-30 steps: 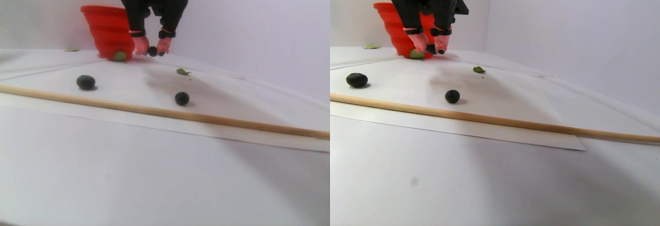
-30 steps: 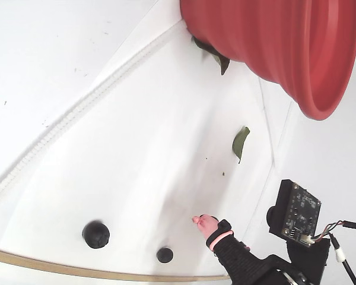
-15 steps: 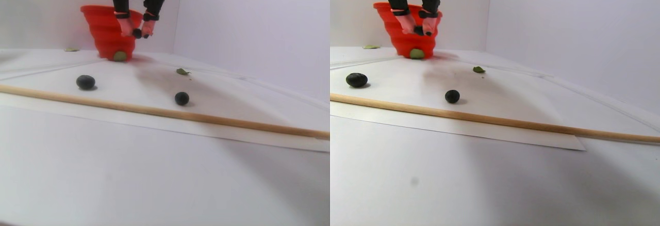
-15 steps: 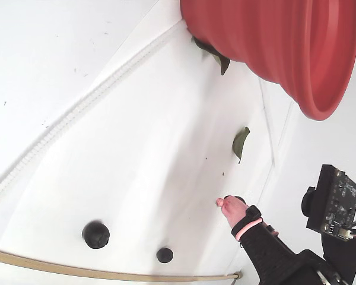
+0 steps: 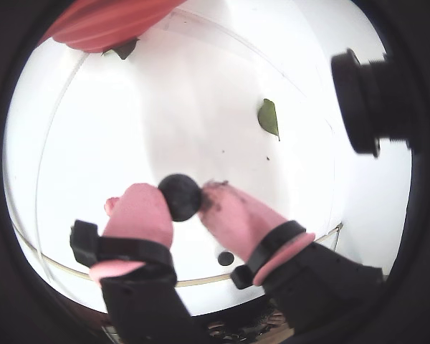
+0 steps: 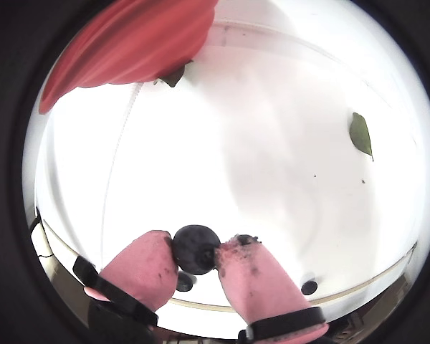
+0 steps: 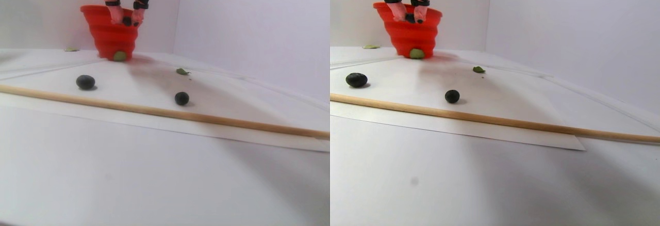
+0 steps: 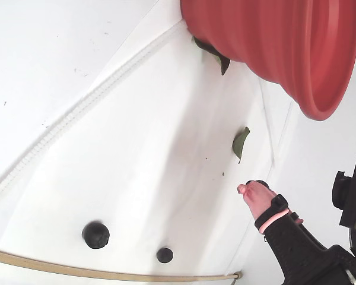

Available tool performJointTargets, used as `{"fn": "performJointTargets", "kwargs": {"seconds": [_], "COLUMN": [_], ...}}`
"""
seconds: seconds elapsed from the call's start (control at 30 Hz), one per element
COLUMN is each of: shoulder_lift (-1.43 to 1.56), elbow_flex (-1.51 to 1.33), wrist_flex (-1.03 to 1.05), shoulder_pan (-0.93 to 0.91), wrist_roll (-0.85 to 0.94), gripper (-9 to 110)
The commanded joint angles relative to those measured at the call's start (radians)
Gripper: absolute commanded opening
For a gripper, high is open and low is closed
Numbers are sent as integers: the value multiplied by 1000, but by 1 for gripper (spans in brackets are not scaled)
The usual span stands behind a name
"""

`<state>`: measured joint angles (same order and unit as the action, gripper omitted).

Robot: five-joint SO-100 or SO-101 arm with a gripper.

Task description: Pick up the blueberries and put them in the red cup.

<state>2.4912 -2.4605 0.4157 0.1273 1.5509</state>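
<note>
In the stereo pair view, from the left, two blueberries, one larger [image 7: 85, 82] and one smaller [image 7: 181, 98], lie on the surface [image 7: 154, 174] and are not yet collected. My hand [image 5: 190, 200] is clenched on one blueberry [image 5: 180, 198], raised beside the red cup [image 7: 105, 35] near its rim. I judge this berry must next go over the rim and be released; I cannot see what is inside the cup.

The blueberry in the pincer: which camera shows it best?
A wrist view: the held blueberry sits large and unobstructed between the pincer's pink fingertips. The stereo pair view shows only a tiny dark dot before the red cup; the fixed view barely shows it.
</note>
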Motion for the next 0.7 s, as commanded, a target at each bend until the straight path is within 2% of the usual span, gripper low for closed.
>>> {"fn": "performJointTargets", "kwargs": {"seconds": [0.0,0.67], "shoulder_lift": [92,28], "elbow_flex": [100,244], "wrist_flex": [14,18], "shoulder_pan": [12,84], "wrist_roll": [8,48], "gripper": [10,10]}}
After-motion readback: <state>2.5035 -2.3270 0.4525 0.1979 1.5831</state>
